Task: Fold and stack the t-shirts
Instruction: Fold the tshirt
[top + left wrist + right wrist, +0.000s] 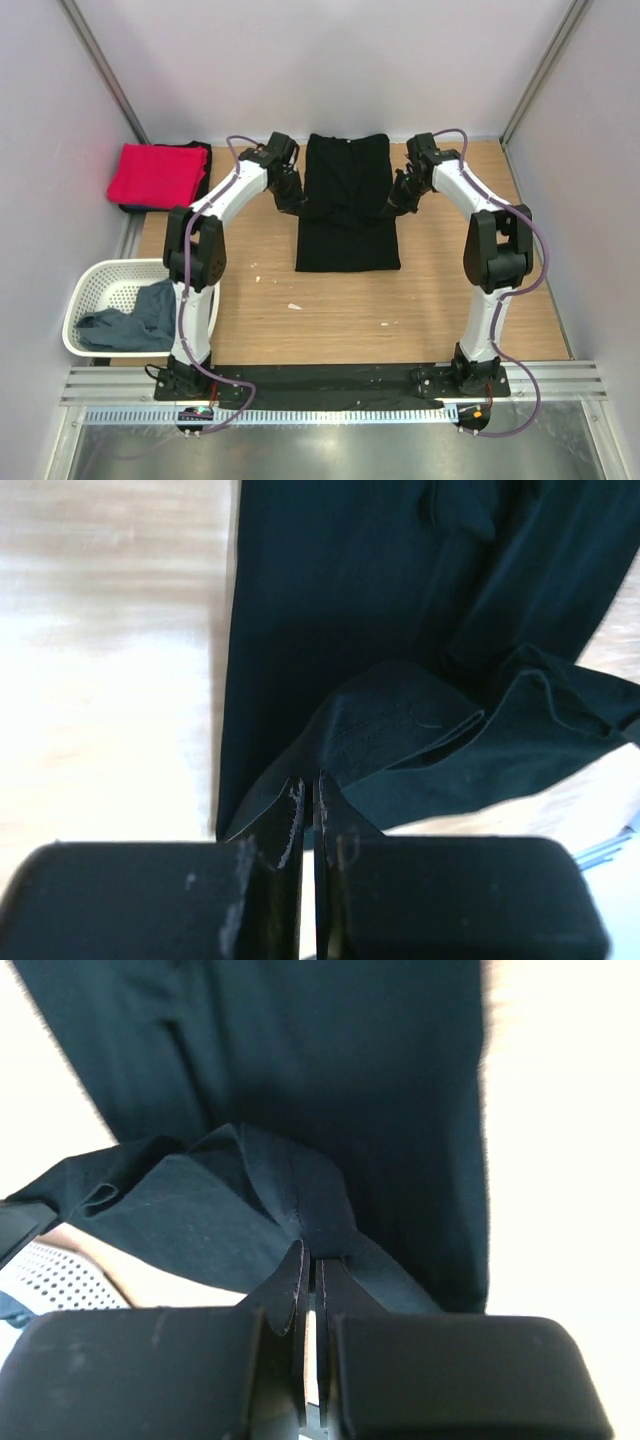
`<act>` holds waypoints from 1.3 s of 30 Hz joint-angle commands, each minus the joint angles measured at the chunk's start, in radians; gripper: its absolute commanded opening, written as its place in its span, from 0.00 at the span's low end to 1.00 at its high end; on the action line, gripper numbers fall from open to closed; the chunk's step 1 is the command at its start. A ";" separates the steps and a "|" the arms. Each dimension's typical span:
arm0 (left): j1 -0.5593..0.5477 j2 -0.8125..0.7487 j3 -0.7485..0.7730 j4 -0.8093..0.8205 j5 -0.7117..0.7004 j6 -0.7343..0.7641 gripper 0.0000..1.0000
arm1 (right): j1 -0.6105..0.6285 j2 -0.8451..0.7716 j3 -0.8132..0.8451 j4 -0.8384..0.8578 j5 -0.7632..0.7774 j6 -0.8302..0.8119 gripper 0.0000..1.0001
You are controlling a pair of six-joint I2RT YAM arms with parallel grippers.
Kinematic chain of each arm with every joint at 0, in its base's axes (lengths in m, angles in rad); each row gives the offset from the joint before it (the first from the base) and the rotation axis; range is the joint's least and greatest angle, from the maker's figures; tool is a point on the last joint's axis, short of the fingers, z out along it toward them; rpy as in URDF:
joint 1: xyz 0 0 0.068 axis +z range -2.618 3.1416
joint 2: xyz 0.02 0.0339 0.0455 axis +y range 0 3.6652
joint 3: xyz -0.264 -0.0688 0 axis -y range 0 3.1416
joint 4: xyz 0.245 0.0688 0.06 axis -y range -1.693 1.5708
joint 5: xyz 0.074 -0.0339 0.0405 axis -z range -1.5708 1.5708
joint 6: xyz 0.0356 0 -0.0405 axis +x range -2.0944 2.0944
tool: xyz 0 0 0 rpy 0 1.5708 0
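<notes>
Top view: left end effector (290,195) and right end effector (399,199) read dark on the black t-shirt (347,215); fingertips not separable there. Dark item (140,208) under the red t-shirt (155,173) mostly covered, kind unclear. Left arm (195,260) covers one edge of the grey-blue t-shirt (135,320). Wrist views: black t-shirt runs off the top edges; counter (100,680) washed out, blurred; basket lattice (50,1275) cut by frame edge.

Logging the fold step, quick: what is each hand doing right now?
Left hand: closed on the black t-shirt.
Right hand: closed on the black t-shirt.
</notes>
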 commanded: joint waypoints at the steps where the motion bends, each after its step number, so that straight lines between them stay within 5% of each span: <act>1: 0.000 0.035 0.074 -0.019 0.010 0.070 0.00 | -0.028 0.027 0.066 0.009 0.011 -0.033 0.01; 39: 0.023 0.216 0.289 -0.049 -0.053 0.148 0.00 | -0.082 0.225 0.273 -0.010 0.005 -0.062 0.01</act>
